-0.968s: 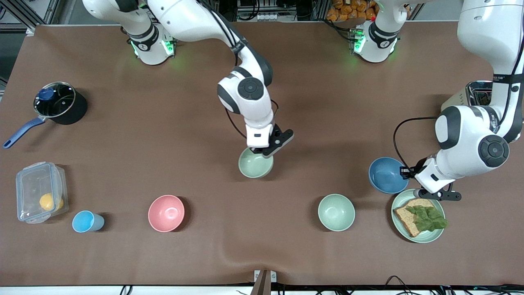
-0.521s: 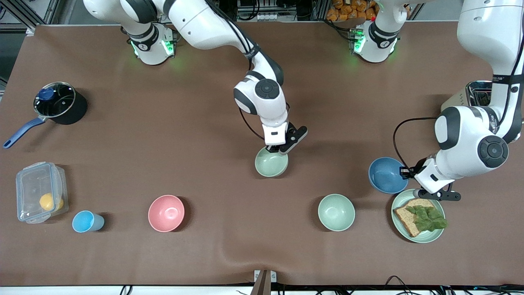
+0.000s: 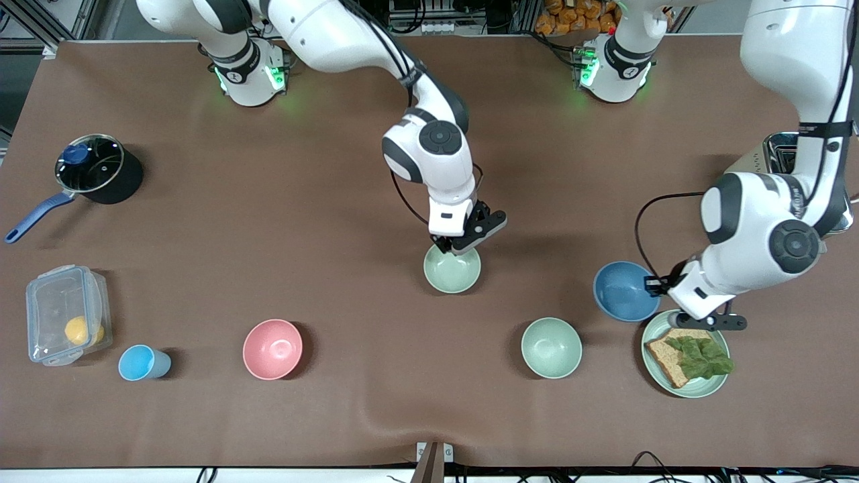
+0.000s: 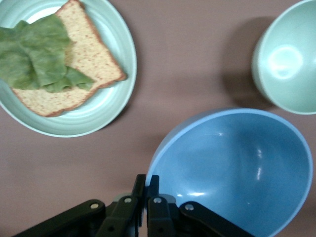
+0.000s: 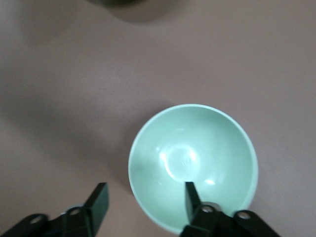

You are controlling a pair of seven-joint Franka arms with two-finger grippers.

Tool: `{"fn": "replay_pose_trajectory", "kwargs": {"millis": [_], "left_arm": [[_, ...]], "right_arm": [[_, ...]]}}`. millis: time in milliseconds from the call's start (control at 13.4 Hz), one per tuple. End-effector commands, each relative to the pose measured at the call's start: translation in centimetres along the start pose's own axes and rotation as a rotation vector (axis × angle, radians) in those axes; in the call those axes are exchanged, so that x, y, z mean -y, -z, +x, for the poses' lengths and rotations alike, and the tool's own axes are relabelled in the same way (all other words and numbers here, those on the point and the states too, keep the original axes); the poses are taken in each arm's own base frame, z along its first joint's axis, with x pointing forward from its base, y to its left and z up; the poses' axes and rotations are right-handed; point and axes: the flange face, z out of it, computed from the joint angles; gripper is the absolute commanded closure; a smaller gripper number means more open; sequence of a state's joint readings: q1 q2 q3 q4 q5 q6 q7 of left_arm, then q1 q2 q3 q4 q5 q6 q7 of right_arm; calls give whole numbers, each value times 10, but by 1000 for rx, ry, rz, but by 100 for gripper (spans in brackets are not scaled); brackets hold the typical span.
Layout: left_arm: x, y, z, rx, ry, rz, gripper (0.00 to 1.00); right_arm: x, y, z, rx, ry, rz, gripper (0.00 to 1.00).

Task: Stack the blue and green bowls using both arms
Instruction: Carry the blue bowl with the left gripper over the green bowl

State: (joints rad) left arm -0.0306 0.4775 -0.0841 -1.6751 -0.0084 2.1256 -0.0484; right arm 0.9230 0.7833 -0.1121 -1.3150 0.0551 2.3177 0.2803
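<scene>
The sage-green bowl point(image 3: 451, 269) sits at the middle of the table. My right gripper point(image 3: 448, 249) is open at its rim, one finger inside the bowl and one outside, as the right wrist view shows of the gripper point(image 5: 145, 192) and the bowl point(image 5: 197, 160). My left gripper point(image 3: 654, 285) is shut on the rim of the blue bowl point(image 3: 624, 290), which is tilted beside the bread plate. The left wrist view shows this gripper point(image 4: 147, 180) pinching the blue bowl point(image 4: 237, 163).
A paler mint bowl point(image 3: 551, 347) stands nearer the camera, between the two bowls. A green plate point(image 3: 711, 386) with bread and lettuce lies under the left wrist. A pink bowl point(image 3: 272, 349), light-blue cup point(image 3: 142, 363), plastic box point(image 3: 64, 314) and black pot point(image 3: 100, 168) are toward the right arm's end.
The green bowl and my right gripper moved toward the left arm's end of the table. My left gripper shifted the blue bowl a little toward the middle.
</scene>
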Motion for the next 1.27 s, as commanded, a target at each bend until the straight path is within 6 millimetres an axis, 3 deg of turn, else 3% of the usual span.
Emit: {"fn": "replay_pose_trajectory", "kwargs": {"millis": [0,149,223,298,447,596,670,968,1191], "left_arm": [[-29,26,-7,9,12,-4,100],[-65,29,-12,11,87,-20,100],[-86,32,-14,9,122,-34,100],[-107,38,-14,2,150,-51,100],[-155,39,-22,4,219,-65,100],[-203,25,-34,25,257,-56,100],[-222,15,-40,34,276,-52,100],[-267,2,-44,41,375,-59,100],[-290,-7,-51,38,436,-66,100]], "right_arm": [[-54,56,8,81,-111,-28,0],[-114,87,11,160,-196,-52,0],[-144,92,9,203,-240,-59,0],[-168,90,7,240,-273,-51,0],[-193,75,2,279,-341,-32,0],[-224,53,-7,318,-405,-41,0],[-237,47,-8,330,-453,-30,0],[-243,28,-11,345,-535,8,0],[-263,1,-8,334,-849,89,0]]}}
